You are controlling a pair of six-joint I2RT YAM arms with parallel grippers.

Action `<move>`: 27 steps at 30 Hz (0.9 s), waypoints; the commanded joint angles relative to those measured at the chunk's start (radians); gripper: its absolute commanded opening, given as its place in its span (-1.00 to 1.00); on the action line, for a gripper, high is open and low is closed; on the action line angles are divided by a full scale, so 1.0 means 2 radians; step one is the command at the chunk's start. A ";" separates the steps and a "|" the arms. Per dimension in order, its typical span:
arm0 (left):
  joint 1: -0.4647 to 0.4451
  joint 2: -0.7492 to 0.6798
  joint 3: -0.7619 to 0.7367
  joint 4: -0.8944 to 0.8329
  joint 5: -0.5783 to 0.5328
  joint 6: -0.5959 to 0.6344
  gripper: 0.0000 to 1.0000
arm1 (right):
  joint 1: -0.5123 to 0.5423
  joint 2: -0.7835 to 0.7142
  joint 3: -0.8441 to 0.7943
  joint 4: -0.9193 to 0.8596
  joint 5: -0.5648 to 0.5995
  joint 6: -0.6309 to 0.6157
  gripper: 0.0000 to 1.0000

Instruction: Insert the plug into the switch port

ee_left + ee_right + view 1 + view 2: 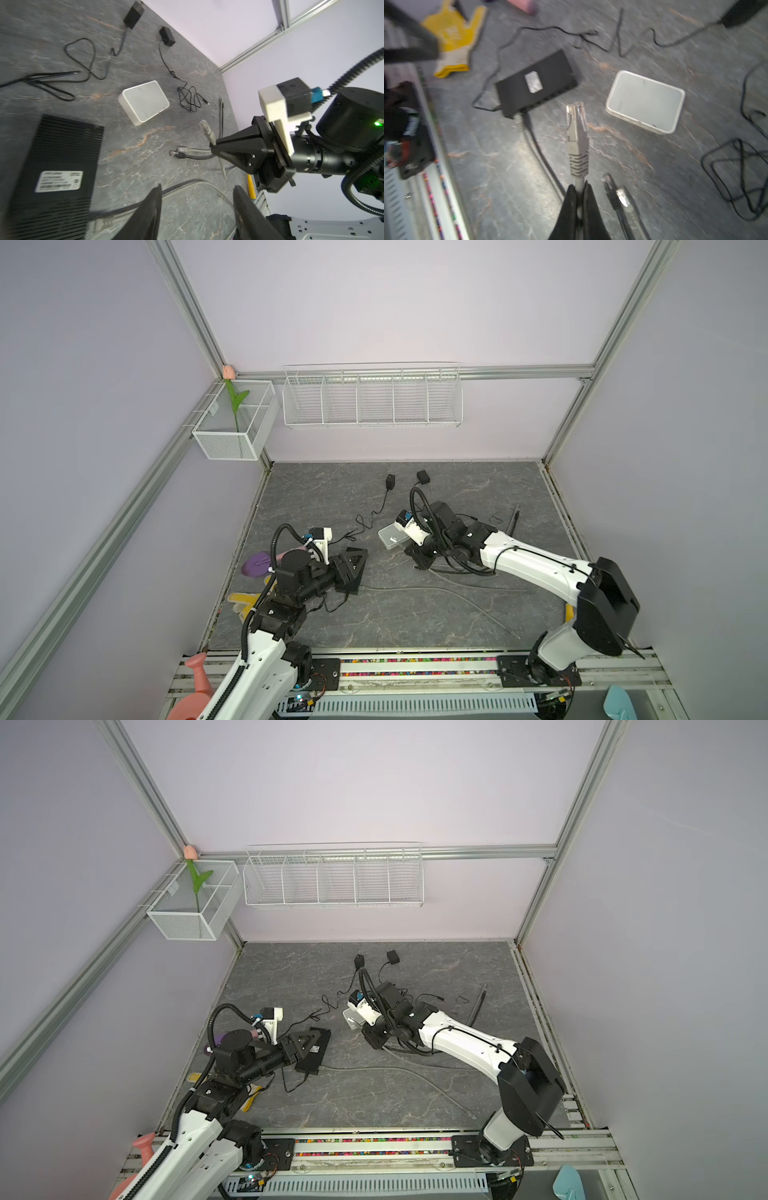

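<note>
Yellow glove [243,601] at the far left edge of the tabletop [415,622], partly under the left arm.

Left pincer [353,568] is just right of the glove, lower left of centre in both top views. The jaws are released and stand apart with nothing between them, which the left wrist view [197,207] confirms.

The black switch [313,1052] lies flat on the tabletop with its label side up, partly under the left pincer in both top views. The two are not in contact. A dark cable meets the switch's edge in the right wrist view, but blur makes it unclear whether it is seated.

A grey cable [415,588] runs from beside the switch toward the lower right.

The white box [390,536] sits at centre, apart from the switch.

Right pincer [417,566] is just right of the white box. It is clenched on the grey lead right behind the boot of the plug [577,128]. The plug is raised off the tabletop, clear of the switch, and aimed at the gap between switch and white box.

Two loose plugs [178,151] lie beside the right pincer.

Two black adapters [390,481] lie at upper centre.
</note>
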 commanded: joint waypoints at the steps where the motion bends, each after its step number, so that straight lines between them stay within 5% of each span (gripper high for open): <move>1: -0.005 0.012 -0.008 0.076 0.015 -0.033 0.11 | 0.006 -0.008 -0.017 0.015 -0.081 -0.029 -0.88; 27: -0.046 0.027 -0.023 0.091 0.002 -0.042 0.04 | 0.053 -0.004 0.004 0.032 -0.078 -0.023 -0.87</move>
